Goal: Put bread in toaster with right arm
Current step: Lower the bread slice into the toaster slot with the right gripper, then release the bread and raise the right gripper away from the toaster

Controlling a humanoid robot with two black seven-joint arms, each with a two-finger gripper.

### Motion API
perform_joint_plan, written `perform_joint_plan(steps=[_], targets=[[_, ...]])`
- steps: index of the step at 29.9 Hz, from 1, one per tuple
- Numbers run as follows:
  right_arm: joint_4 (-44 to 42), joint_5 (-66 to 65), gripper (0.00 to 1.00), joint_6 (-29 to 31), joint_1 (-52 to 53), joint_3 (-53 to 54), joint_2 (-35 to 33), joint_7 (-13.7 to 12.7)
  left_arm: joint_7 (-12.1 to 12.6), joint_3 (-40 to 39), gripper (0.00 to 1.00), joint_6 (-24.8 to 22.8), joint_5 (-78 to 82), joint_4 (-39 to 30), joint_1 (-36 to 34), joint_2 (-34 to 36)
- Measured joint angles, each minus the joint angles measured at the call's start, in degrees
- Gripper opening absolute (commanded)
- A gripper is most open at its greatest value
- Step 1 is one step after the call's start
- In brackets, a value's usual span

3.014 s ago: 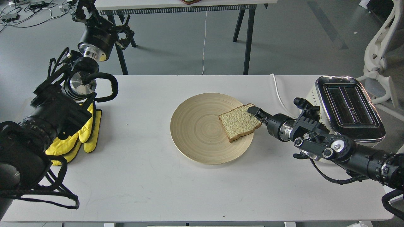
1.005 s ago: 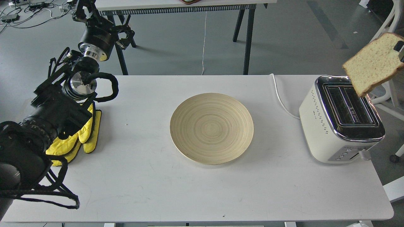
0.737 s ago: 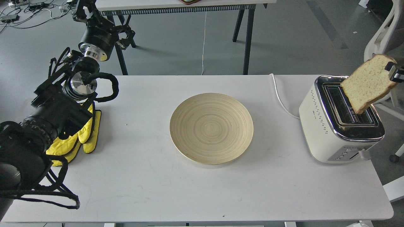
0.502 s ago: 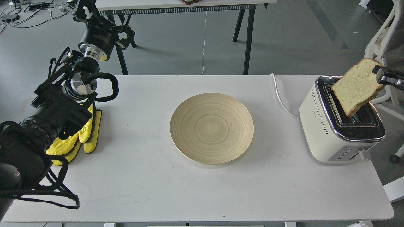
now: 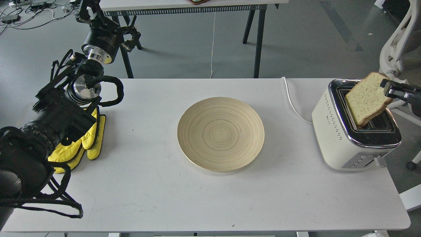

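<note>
The bread (image 5: 365,98), a pale slice with a brown crust, hangs tilted over the cream-white toaster (image 5: 352,126) at the table's right end. Its lower corner sits at the left slot of the chrome top. My right gripper (image 5: 385,86) comes in from the right edge and is shut on the slice's upper right crust. Most of the right arm is out of view. My left arm lies along the left side; its gripper (image 5: 88,8) is raised at the top left, small and dark, its fingers open.
A round beige wooden plate (image 5: 220,133) lies bare in the middle of the white table (image 5: 164,197). Yellow mitts (image 5: 88,140) lie under my left arm. The toaster's white cord (image 5: 291,98) runs off the back edge. Another table stands behind; a white chair (image 5: 394,42) is at the right.
The bread was lifted off the plate and carried right over the toaster. In the last second it came down and left until its lower corner reached the left slot.
</note>
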Motion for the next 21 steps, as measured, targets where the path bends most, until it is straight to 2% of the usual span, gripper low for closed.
perform_joint_plan(steps=[2, 12, 21], targets=[[0.0, 0.0, 0.94, 0.0, 0.0, 0.5, 0.0, 0.3, 0.0, 0.0, 1.0, 0.0, 0.0, 0.0, 0.0, 0.0], [-1.0, 3.9, 0.98, 0.1, 0.0, 10.3, 0.6, 1.0, 0.0, 0.0, 1.0, 0.0, 0.0, 0.0, 0.0, 0.0], [-8.7, 33.1, 1.0, 0.9, -0.1, 21.2, 9.9, 5.6, 0.0, 0.0, 1.0, 0.0, -0.1, 0.0, 0.0, 0.4]])
